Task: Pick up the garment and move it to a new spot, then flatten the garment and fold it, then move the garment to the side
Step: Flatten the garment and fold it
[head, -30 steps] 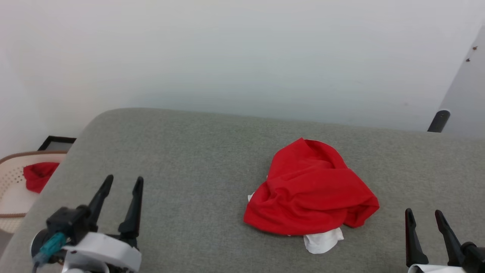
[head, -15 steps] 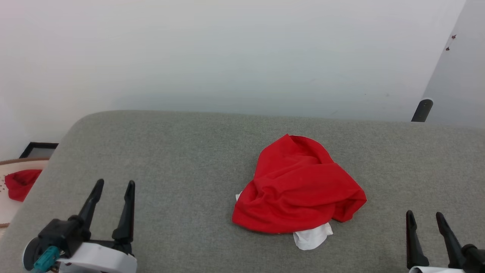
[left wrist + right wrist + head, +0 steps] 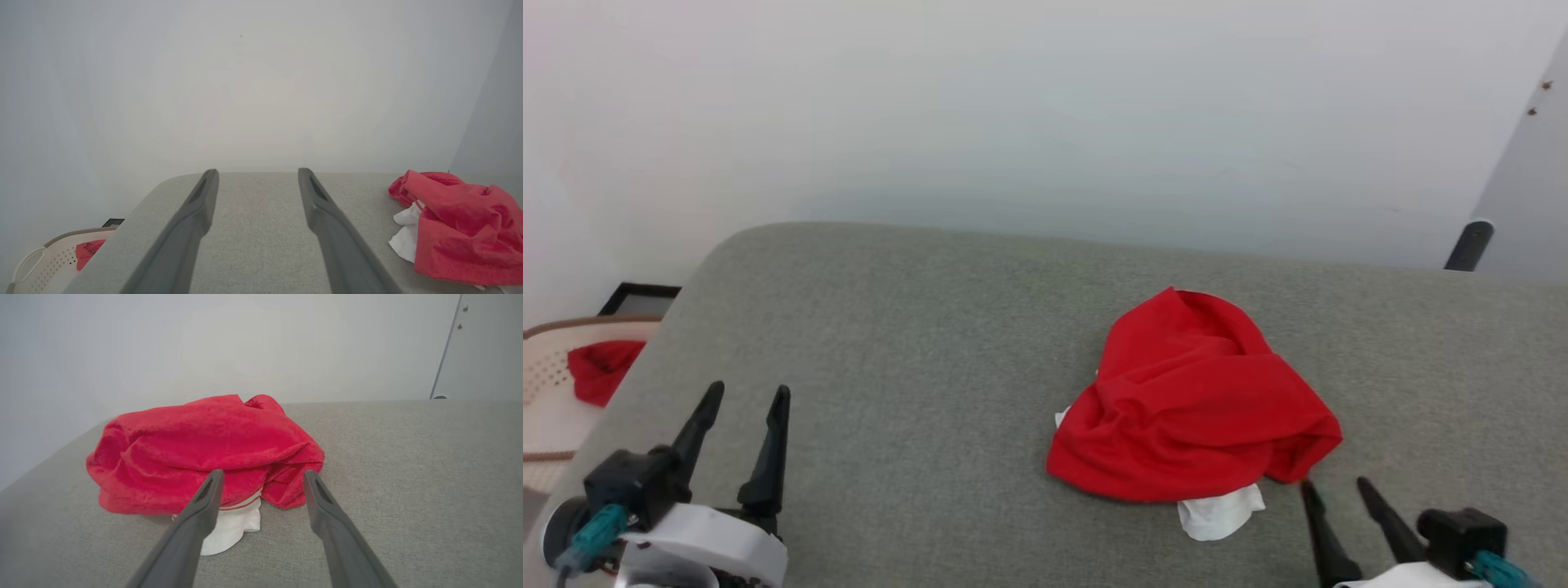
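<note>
R hand [image 3: 1333,488] is wide open and empty, well above the grey padded surface [image 3: 915,384]. The red-and-white jersey [image 3: 1192,404] lies crumpled just ahead of its fingertips, not touching as far as I can tell. In the R wrist view the tips frame the heap's near edge, w/ red folds beyond them and a white sleeve bit [image 3: 1218,513] w/ striped trim poking out betw. them. L hand [image 3: 749,390] is also wide and empty, w/ the jersey well off to its right. A perforated laundry basket [image 3: 556,331] holding a small red cloth [image 3: 600,371] sits off to its left, past the surface edge. Step, I reckon: first pick, not yet made. Risks:
- The fingers come in near-flat, so they may shove the heap fwd instead of getting round it.
- Closing on the sleeve bit alone would trail the rest, which could snag or slip out.
- Going too low could dig the tips into the padding.
- Pinching just the top fold could shed it on lift.
- A one-hand grab leaves the cloth bunched, making flattening harder.
</note>
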You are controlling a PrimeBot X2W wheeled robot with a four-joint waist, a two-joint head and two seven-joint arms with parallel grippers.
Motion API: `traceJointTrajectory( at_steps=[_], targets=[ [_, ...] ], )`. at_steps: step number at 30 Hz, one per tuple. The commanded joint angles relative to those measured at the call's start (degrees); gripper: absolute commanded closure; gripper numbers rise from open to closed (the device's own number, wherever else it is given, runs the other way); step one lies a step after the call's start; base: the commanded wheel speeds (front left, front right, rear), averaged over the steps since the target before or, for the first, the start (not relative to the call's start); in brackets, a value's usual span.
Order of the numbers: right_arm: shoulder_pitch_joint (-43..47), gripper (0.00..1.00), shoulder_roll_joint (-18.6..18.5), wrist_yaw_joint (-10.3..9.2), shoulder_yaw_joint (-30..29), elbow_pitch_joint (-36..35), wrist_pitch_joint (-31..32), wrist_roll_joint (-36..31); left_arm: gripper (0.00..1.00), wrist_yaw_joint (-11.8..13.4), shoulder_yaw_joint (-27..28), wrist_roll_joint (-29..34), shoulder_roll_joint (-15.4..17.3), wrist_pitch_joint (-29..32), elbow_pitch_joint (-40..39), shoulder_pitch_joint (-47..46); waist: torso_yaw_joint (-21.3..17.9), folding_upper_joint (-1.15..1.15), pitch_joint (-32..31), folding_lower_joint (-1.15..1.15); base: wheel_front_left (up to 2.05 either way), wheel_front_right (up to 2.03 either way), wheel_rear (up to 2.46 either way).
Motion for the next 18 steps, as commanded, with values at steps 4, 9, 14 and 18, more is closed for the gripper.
traceJointTrajectory(
  at_steps=[4, 9, 14, 18],
  targets=[
    [-1.25, 0.0, -1.01, 0.02, 2.02, 0.75, 5.5, 1.74, 0.0, -0.45, -0.75, -0.14, 0.76, 1.33, -0.3, -1.25, 2.44, 0.0, 1.0, 0.0, 0.0, 0.0, 0.0],
    [-2.16, 0.0, -1.2, 0.02, 2.95, 1.9, 12.74, 2.46, 0.0, -0.51, -2.17, 0.0, 0.46, 2.22, -0.88, -2.31, 4.79, 0.0, 2.06, 0.0, 0.0, 0.0, 0.0],
    [-3.0, 0.0, -1.08, 0.02, 2.98, 3.32, 18.4, 1.15, 0.0, -0.56, -3.98, 0.37, -0.4, 2.65, -1.19, -3.69, 7.25, 0.0, 3.36, 0.0, 0.0, 0.0, 0.0],
    [-4.34, 0.0, -0.86, 0.02, 2.61, 4.09, 20.97, -0.71, 0.0, -0.64, -5.28, 0.67, -1.13, 2.41, -1.24, -5.35, 9.11, 0.0, 5.26, 0.0, 0.0, 0.0, 0.0]
  ],
)
